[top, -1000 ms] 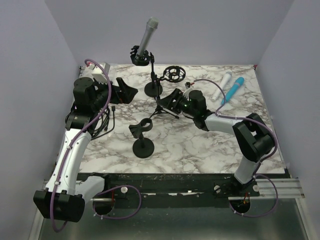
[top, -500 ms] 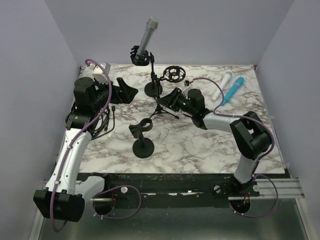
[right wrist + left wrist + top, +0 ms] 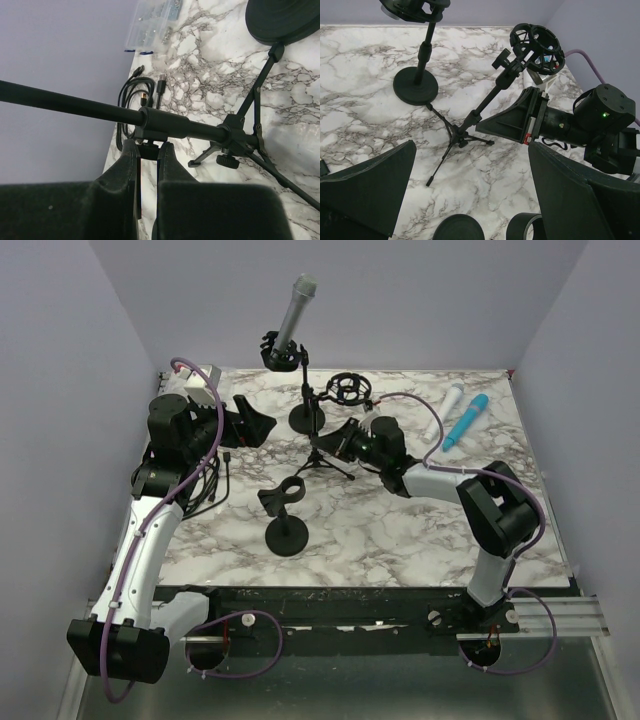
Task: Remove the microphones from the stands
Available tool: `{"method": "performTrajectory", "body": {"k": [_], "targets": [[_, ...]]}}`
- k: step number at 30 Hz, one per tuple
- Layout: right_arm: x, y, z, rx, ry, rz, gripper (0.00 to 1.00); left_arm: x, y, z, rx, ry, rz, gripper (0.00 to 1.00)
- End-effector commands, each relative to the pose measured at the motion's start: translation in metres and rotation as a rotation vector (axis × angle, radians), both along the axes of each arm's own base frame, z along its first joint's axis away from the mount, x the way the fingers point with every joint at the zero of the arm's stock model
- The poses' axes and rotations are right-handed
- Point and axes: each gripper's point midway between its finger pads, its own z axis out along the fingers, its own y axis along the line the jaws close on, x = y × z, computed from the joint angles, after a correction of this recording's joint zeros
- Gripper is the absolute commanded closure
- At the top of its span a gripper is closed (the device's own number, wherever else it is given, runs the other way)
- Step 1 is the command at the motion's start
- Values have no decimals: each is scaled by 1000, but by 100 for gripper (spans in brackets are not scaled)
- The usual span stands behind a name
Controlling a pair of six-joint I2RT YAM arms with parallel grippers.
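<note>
At the near edge of the marble table (image 3: pixel 400 530), both arm bases sat bolted side by side.

- **Nearest item:** a short round-base stand (image 3: pixel 285 525) with an empty clip.
- **Right arm:** it rose from its base, elbow folded over the table's right side, forearm stretched low and leftward toward the middle.
- **Right gripper (image 3: pixel 149 152):** fingers drawn close together, pinching the small knob under the pole collar of the tripod stand (image 3: pixel 322 445), near the leg hub. That stand's slanted pole carried an empty shock mount (image 3: pixel 536 44) at its top.
- **Left arm:** it ran up the table's left side with the wrist turned rightward, beside a coil of black cables (image 3: pixel 208 485).
- **Left gripper (image 3: pixel 252 423):** jaws spread wide, holding nothing, facing the tripod stand from the left and apart from it.
- **Farther back:** a tall round-base stand (image 3: pixel 415 86) stood upright just behind the tripod. The grey microphone (image 3: pixel 297 308) sat in its clip, head tilted up and to the right, touched by neither gripper.
- **Far right:** a white microphone (image 3: pixel 447 405) and a blue microphone (image 3: pixel 466 420) lay side by side.
</note>
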Motion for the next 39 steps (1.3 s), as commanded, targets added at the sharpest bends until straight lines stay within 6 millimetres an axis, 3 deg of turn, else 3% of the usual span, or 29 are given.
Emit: {"method": "performTrajectory", "body": {"k": [1,7,13,18,23,29,35,39], "targets": [[6,-7,-17,-147,-24,-63,99,-2,-3,2,0,-19,-18,1],[5,-15,-30,-366,-113,-126,99,-2,-2,4,2,-27,-7,1],[5,-31,-49,-463,-130,-176,99,-2,0,3,7,-28,1,1],[-6,-18,-51,-405,-135,-102,99,-1,0,2,9,-26,3,1],[-3,-27,-49,-412,-180,-162,99,-1,0,1,9,-25,3,1],[-20,-24,-41,-349,-291,-102,99,0,-1,0,10,-21,0,2],[-15,-30,-57,-409,-322,-148,99,1,-2,-2,15,-18,2,1],[-13,-23,-62,-433,-310,-113,99,2,-4,-6,21,-11,-6,1]]}}
